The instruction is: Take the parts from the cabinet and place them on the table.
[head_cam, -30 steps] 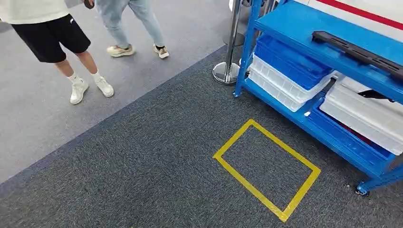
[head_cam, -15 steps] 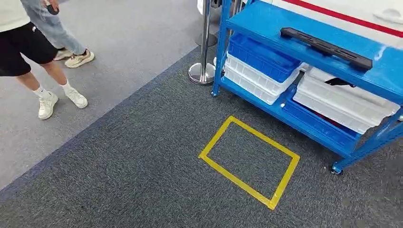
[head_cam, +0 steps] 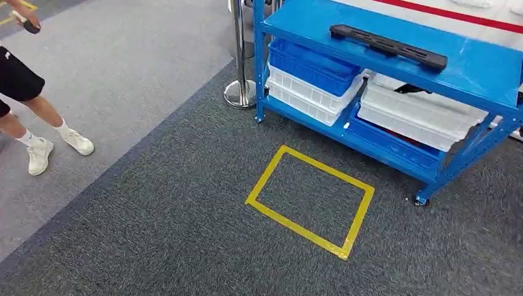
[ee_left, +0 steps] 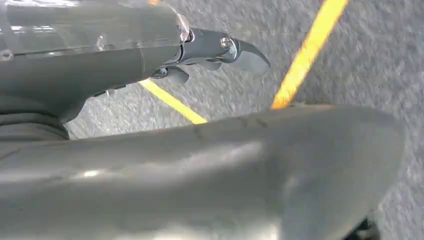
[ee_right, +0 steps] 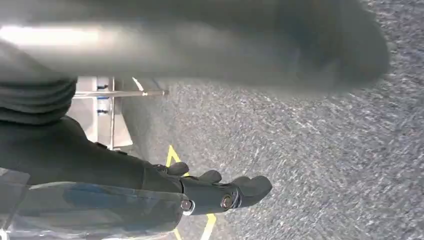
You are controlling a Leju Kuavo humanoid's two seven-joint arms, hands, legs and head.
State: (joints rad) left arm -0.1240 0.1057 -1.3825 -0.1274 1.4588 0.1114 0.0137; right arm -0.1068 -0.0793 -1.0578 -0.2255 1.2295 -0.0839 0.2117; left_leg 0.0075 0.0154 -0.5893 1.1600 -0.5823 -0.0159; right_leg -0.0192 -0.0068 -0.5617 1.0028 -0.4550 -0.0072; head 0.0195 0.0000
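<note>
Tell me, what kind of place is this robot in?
Probably a workshop or demo hall: a blue shelf rack stacked with plastic bins, a yellow tape rectangle on the carpet, and a metal barrier post.

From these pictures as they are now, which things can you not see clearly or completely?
- What the white bins and blue bins hold: head view, hidden by the top shelf and the stacking.
- The person: head view, cut off by the left edge.
- Left robot hand and right robot hand: wrist views, blurred, partly behind grey covers; grip unclear.
</note>
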